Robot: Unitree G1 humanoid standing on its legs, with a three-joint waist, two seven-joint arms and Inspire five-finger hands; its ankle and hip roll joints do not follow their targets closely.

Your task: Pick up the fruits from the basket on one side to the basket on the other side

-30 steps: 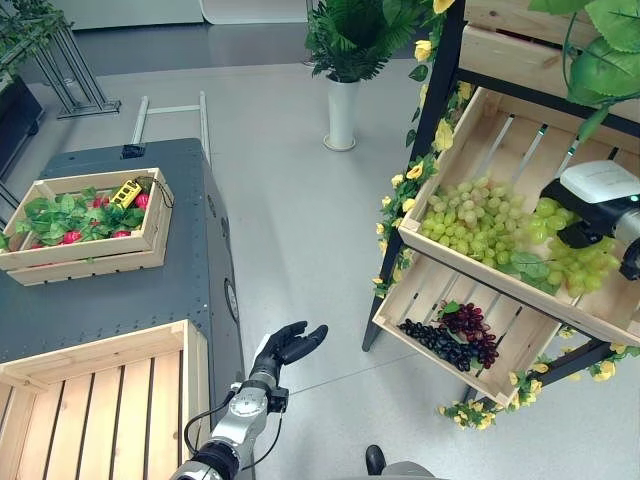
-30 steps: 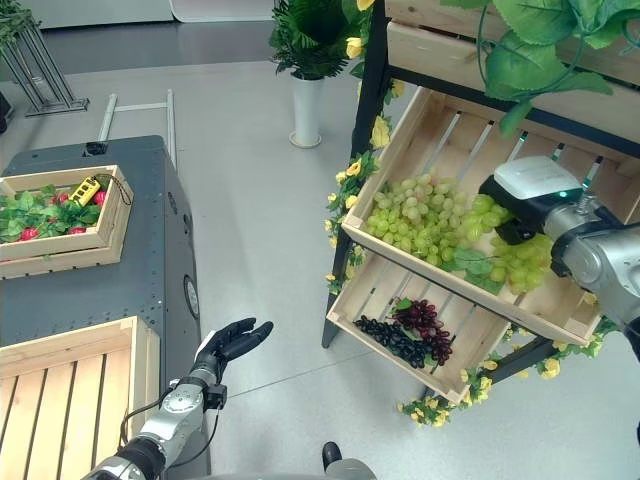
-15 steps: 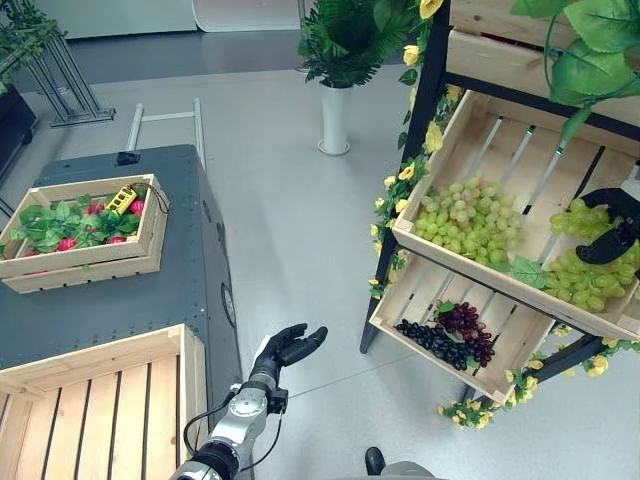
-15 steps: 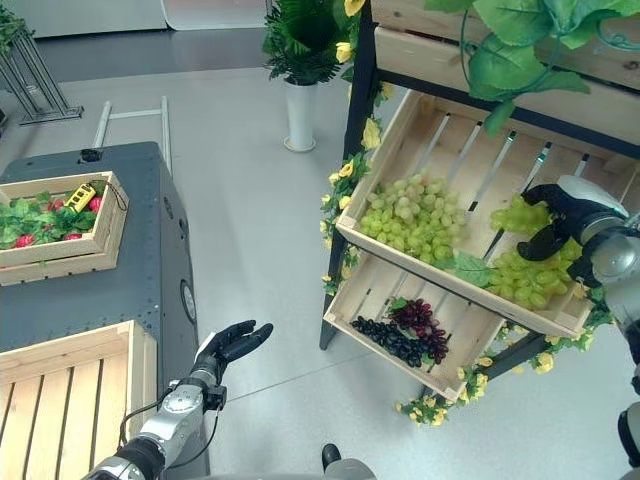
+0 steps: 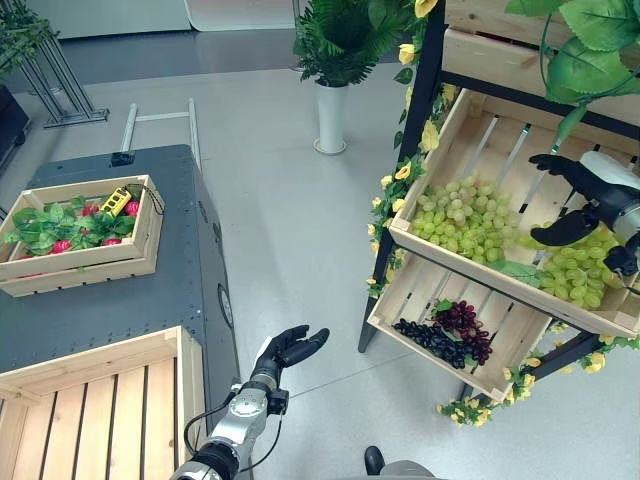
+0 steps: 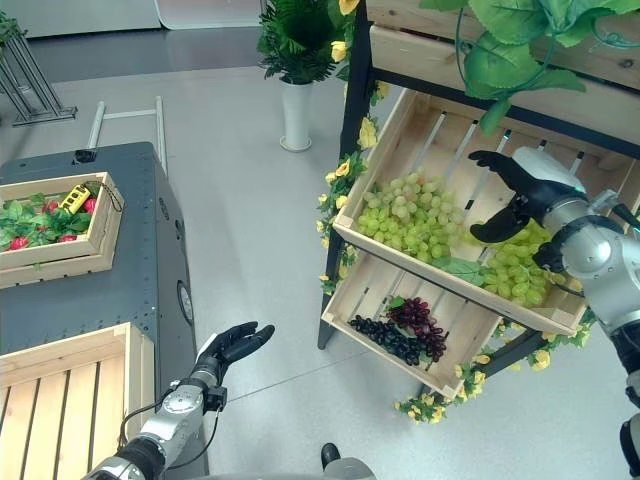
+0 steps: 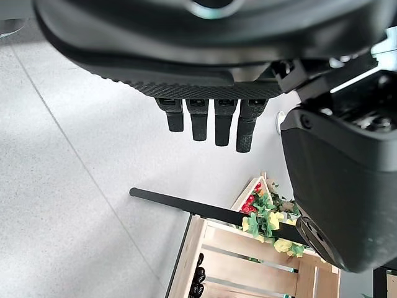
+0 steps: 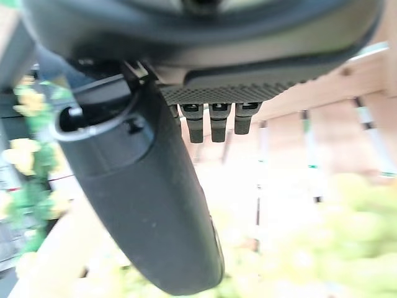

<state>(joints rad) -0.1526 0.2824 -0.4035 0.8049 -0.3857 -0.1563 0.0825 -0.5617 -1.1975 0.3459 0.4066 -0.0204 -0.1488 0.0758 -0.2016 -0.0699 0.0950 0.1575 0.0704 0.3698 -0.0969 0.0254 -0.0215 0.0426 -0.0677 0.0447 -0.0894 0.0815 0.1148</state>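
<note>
While empty above the green grapes (image 5: pixel 575 270), right hand (image 5: pixel 578 196) spread wide; left hand (image 5: pixel 288 349) slack, low.

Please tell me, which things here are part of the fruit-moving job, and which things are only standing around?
Part of the job:
- green grapes in the upper shelf crate
- dark grapes in the lower shelf crate
- empty wooden crate
- right hand, open above the green grapes
- left hand, open, idle

Only standing around:
- crate of strawberries
- potted plant
- yellow flowers
</note>
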